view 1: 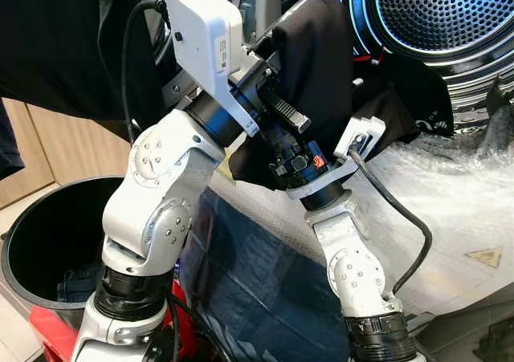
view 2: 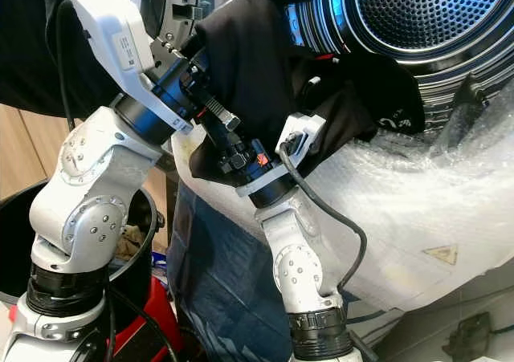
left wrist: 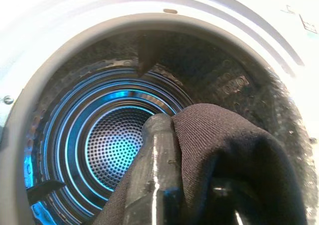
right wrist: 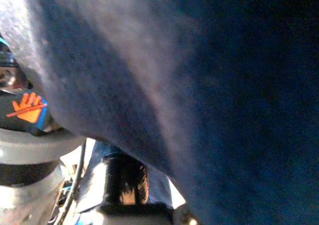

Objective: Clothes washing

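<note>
Laundry-corner setting: a front-loading washing machine drum (view 1: 450, 13), lit blue and perforated at the back, is seen at 1 o'clock in the head views, with its door opening (left wrist: 30, 115) ringed by a pale gasket. Bubble wrap (view 2: 418, 209) is draped over the machine front at 3 o'clock. A black laundry bin (view 1: 32, 233) stands at 8 o'clock, with some denim lying in it, and a dark blue cloth (view 1: 249, 290) hangs at 6 o'clock between the two arms.

A black garment (view 1: 321, 65) is held up at 12 o'clock, at the mouth of the drum; part of it is draped over the lower lip of the opening, and none of it is yet fully inside. The left gripper (left wrist: 164, 150) is closed on this garment: in the left wrist view one black finger (left wrist: 154, 170) is seen pressed against the bunched fabric, aimed straight into the drum. The right gripper is in plain view against the same cloth, which covers its wrist camera; whether its fingers are spread or closed cannot be told.

Judged risks: the loose tail of the garment may catch on the gasket or slide back out over the bubble wrap if it is released too near the lip. Fabric may also be snagged between the two crossed wrists, so that a withdrawing arm drags the garment out again.
</note>
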Motion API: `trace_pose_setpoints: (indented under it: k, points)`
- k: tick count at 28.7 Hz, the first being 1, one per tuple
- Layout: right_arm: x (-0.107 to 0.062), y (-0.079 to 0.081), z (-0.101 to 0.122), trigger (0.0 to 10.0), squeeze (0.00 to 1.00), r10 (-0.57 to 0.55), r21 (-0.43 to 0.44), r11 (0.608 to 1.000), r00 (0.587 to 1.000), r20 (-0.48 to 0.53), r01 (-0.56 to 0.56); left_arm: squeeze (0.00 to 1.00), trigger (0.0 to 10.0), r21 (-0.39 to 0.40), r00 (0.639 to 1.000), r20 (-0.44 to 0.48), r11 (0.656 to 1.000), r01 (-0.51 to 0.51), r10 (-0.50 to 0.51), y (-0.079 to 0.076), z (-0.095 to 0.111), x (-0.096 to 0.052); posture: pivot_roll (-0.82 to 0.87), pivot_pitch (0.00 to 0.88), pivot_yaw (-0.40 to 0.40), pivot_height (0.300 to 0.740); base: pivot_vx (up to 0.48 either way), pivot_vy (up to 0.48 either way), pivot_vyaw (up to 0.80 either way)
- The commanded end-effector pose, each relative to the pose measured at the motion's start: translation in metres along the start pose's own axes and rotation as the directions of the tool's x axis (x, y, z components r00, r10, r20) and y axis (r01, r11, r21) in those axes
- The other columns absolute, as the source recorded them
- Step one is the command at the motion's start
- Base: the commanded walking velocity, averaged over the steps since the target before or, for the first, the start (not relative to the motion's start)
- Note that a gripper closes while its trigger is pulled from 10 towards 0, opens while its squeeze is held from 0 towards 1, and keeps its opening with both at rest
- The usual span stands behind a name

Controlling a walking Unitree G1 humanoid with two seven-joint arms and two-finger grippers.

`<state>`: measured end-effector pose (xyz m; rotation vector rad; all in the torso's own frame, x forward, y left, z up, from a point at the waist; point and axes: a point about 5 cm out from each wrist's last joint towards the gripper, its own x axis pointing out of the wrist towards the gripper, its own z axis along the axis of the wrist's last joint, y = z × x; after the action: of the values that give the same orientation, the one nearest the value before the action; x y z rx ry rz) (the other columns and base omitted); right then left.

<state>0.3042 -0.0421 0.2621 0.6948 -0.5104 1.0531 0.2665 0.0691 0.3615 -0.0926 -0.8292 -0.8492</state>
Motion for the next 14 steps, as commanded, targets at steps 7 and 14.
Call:
trace_pose_setpoints:
  k: [7, 14]
  points:
    - [0.0085, 0.005, 0.0079, 10.0, 0.0, 0.042, -0.015, 0.999, 0.999, 0.028, -0.042, 1.0, 10.0, -0.024, 0.999, 0.012, 0.999, 0.045, -0.045, -0.0113, 0.0055, 0.0034, 0.24, 0.015, -0.165, 0.74, 0.0, 0.0, 0.0]
    - [0.0108, 0.0058, 0.0039, 10.0, 0.0, 0.054, -0.039, 0.998, 0.999, 0.005, -0.054, 1.0, 10.0, -0.035, 0.998, -0.017, 0.998, 0.056, -0.057, -0.0127, 0.003, 0.0032, 0.24, 0.015, -0.17, 0.74, 0.0, 0.0, 0.0]
